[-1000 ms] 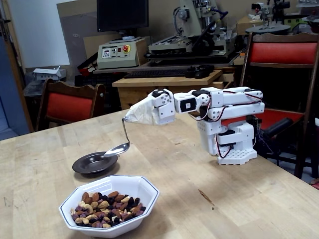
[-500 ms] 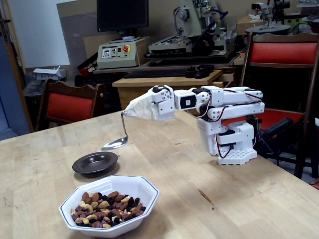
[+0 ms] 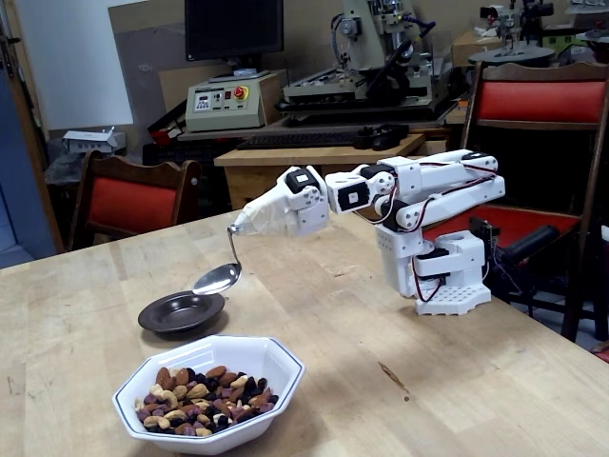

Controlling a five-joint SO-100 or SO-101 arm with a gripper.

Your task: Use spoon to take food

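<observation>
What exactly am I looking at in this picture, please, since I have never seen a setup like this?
A single camera, standing still in front of a wooden table, took this picture. The white machine is a small robot arm, bolted to a base. Its gripper is wrapped in beige tape, so its fingers are hidden. A metal spoon hangs from it, the bowl looking empty, just above a small dark saucer. Nearer the camera sits a white bowl of mixed nuts and dried fruit. Behind are red chairs and workshop machines.

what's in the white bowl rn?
The white bowl holds mixed nuts and dried fruit spread across its bottom. Pieces beneath the top layer are hidden.
</observation>
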